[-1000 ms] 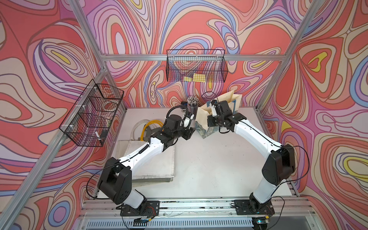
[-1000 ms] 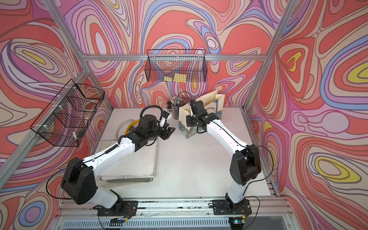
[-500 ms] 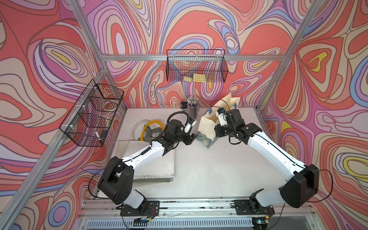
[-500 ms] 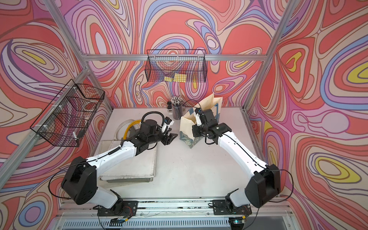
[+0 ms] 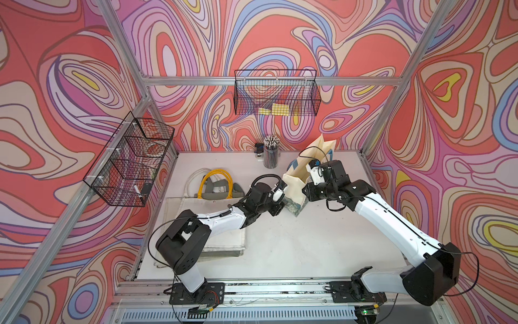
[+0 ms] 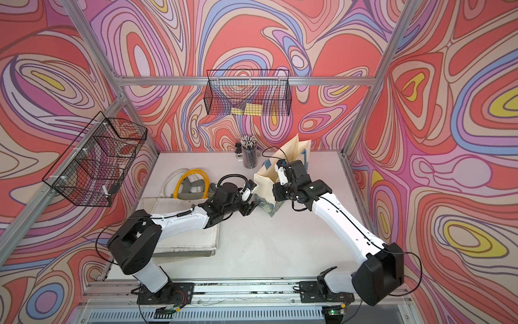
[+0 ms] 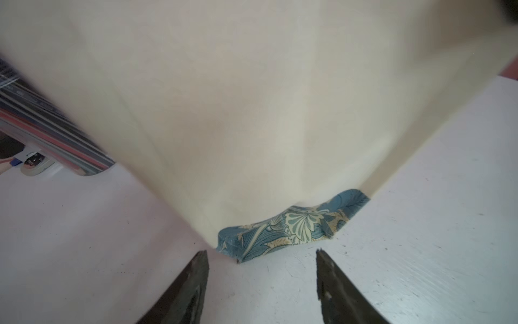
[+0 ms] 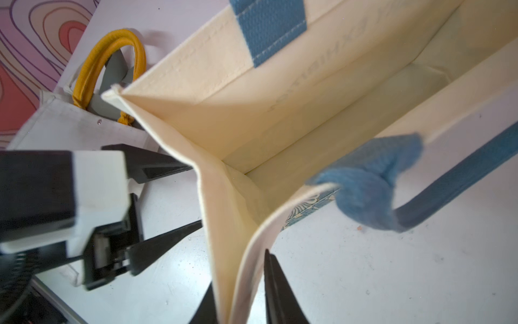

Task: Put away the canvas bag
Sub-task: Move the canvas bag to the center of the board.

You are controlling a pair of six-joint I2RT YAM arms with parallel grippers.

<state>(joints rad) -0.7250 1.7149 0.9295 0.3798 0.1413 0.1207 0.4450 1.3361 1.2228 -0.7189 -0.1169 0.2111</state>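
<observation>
Your canvas bag (image 5: 294,182) is cream cloth w/ a blue floral band (image 7: 294,227) along the bottom and 2 blue webbing handles (image 8: 269,28). It stands upright, mouth open, nothing visible inside, on the white table (image 5: 294,246) toward the back-R corner, seen in both top views.

R gripper (image 8: 238,269): jaws apart w/ the bag's top corner rim running between them. Can't tell if either finger presses the cloth.

L gripper (image 7: 262,254): jaws apart, nothing between them, tips well above the table and just short of the bag's bottom corner.

Edges & room:
- Pencil cup (image 5: 271,157) is near the bag's back-L side, w/ a small black item (image 5: 259,148) right next to it.
- The R frame post and side wall are close behind the bag.
- Bare table runs in front of the bag, between the 2 arms, to the front rail.
- L forearm lies over a flat pile of totes (image 5: 179,207) on the L half.

Count:
- 1 standing bag.
- 1 tote pile, layers not countable; white, yellow (image 5: 214,182) and grey handles show.
- 2 wire baskets: back-wall basket (image 5: 276,95) w/ yellow notes inside, L-wall basket (image 5: 129,160).
- 1 pencil cup.
</observation>
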